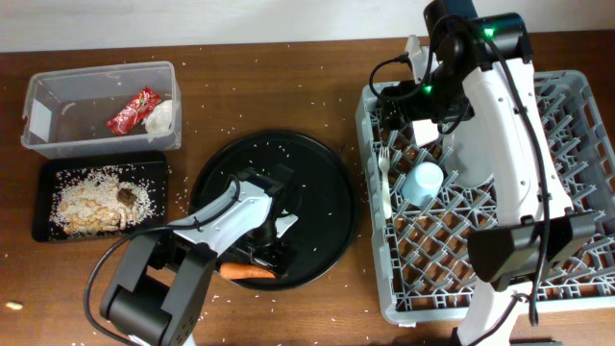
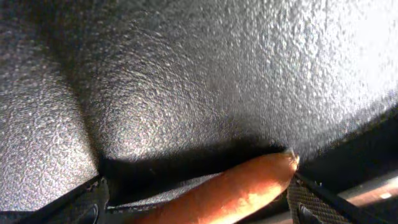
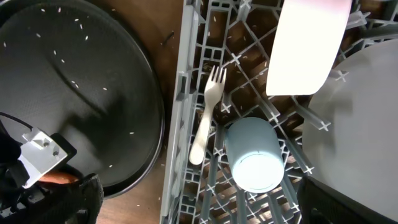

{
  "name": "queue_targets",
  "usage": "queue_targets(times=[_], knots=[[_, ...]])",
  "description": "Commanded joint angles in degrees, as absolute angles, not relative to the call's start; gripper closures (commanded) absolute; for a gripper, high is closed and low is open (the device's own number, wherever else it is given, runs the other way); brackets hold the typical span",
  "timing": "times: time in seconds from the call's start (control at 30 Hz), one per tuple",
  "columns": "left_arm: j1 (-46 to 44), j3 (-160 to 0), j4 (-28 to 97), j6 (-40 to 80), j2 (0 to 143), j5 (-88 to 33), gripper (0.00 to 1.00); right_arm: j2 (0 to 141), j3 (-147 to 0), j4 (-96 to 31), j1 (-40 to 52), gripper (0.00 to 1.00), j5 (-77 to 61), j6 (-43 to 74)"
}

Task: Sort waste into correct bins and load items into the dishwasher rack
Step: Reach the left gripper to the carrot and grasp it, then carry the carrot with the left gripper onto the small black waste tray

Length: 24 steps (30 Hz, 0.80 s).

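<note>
On the round black tray (image 1: pixel 322 183), carrot (image 2: pixel 236 186) between the left pincer's (image 2: pixel 198 198) fingers (image 2: pixel 311 202).

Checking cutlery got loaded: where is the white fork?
Overhead view: the white fork lies inside the dishwasher rack along its left edge, just left of the light-blue cup.

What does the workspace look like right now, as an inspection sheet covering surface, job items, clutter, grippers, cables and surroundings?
Surface: wooden table, crumb-speckled throughout.
Job's things: red wrapper and napkin in the clear tub; rice-like crumbs and brown scrap in the shallow black tray; fork and blue cup in the rack, grey plate near the cup; carrot on the round black tray.
Clutter: small yellowish bit at the table's near-left edge.
Grippers: left gripper straddles the carrot, grip unclear; right gripper above the rack, jaws unseen.
Cables: black cable loops beside the left arm.
Surroundings: nothing seen.
</note>
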<state>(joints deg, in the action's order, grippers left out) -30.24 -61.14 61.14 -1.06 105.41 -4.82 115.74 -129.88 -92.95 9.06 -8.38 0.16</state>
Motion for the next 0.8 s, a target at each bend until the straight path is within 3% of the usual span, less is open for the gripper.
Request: queue_targets(times=[0.0, 0.23, 0.43, 0.47, 0.5, 0.77], knots=[[-29.82, -60.03, 56.45, -0.71, 104.99, 7.46, 0.11, 114.48, -130.82, -92.77, 9.37, 0.01, -6.81, -0.03], [-29.82, -60.40, 46.30, -0.69, 104.97, 19.81, 0.11, 114.48, -130.82, -92.77, 9.37, 0.01, -6.81, -0.03], [-29.82, -61.23, 44.27, -0.73, 104.97, 25.89, 0.41, 114.48, -130.82, -92.79, 9.37, 0.01, -6.81, -0.01], [-29.82, -61.23, 43.11, -0.73, 104.97, 27.42, 0.56, 114.48, -130.82, -92.79, 9.37, 0.01, -6.83, -0.01], [-29.82, -61.23, 42.26, -0.73, 104.97, 28.05, 0.59, 114.48, -130.82, -92.79, 9.37, 0.01, -6.83, -0.01], [-29.80, -65.52, 33.89, -0.95, 104.97, 30.22, 0.59, 114.48, -130.82, -93.23, 9.37, 0.01, -6.83, -0.01]])
